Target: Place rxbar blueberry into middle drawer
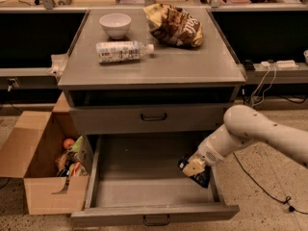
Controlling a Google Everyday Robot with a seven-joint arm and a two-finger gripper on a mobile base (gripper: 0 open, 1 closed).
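The middle drawer is pulled open below the cabinet, and the part of its grey tray that shows is bare. My gripper is at the drawer's right side, just above the tray near the right wall. It is shut on the rxbar blueberry, a small dark wrapper that sticks out below and to the left of the cream fingers. My white arm reaches in from the right.
A closed drawer front with a black handle is above the open drawer. On the cabinet top are a white bowl, a lying bottle and a brown chip bag. An open cardboard box with items stands to the left. A cable lies on the floor at the right.
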